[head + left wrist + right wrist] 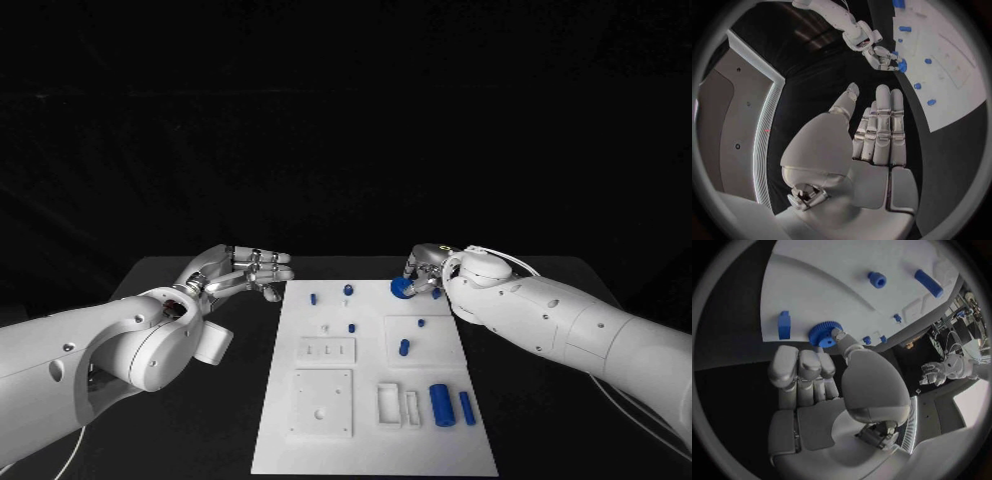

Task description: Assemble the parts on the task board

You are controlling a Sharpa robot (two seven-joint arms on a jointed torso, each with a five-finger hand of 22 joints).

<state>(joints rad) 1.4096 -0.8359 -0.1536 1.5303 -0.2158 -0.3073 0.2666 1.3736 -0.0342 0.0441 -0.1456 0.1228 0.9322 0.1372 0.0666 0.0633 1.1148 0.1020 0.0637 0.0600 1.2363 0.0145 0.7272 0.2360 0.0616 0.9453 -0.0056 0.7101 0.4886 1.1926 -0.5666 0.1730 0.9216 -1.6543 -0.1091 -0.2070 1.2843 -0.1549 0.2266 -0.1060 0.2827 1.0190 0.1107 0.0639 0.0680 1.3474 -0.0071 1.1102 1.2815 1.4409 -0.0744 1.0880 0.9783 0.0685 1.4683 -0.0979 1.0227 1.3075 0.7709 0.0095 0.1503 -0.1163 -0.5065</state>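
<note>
The white task board (372, 440) lies lengthwise in the middle of the black table. My right hand (428, 270) is down at the board's far right corner and pinches a blue gear (404, 288) between thumb and fingers; the right wrist view shows the gear (823, 334) at the board's edge. My left hand (245, 270) hangs off the board's far left corner, fingers stretched out side by side and holding nothing (878, 127). In the left wrist view the right hand (878, 54) and gear (901, 65) sit beyond the fingertips.
Small blue pegs (348, 291) stand on the far half of the board, another (405, 348) lies mid-board. Two blue cylinders (441, 405) lie at the near right beside white blocks (389, 403). White square plates (322, 403) sit at the near left. Black table surrounds the board.
</note>
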